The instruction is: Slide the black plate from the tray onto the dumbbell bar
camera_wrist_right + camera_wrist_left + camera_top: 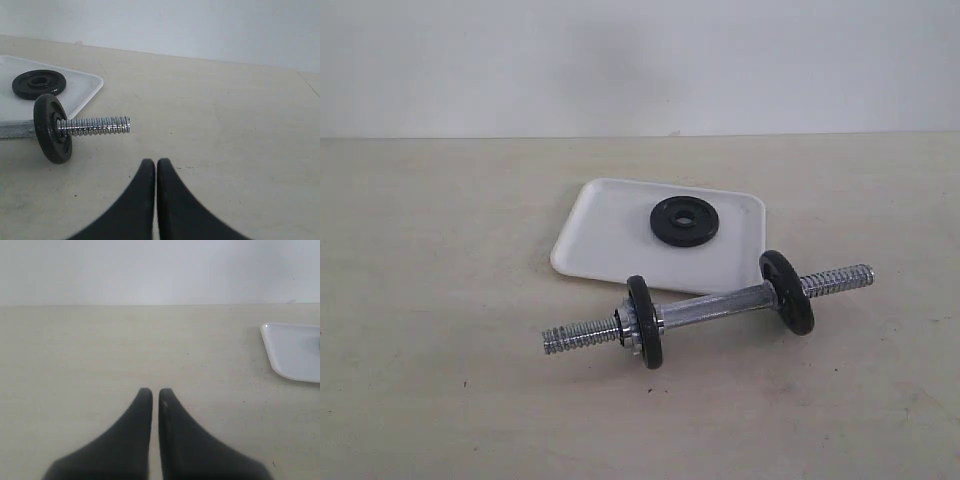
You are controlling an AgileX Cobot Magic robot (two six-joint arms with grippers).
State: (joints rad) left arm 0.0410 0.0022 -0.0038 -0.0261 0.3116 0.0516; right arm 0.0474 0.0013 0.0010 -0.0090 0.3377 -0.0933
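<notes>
Pickup not yet begun: the black plate (685, 221) lies flat on the tray (610, 235), centre frame, above the dumbbell bar (715, 307). The left fingers (137, 425) and right fingers (142, 195) are pressed together, empty; one pair probably must open over the plate.

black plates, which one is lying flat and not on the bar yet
The black plate on the tray: it lies flat, hole facing up. The other two plates stand on edge, threaded on the dumbbell bar.
</notes>
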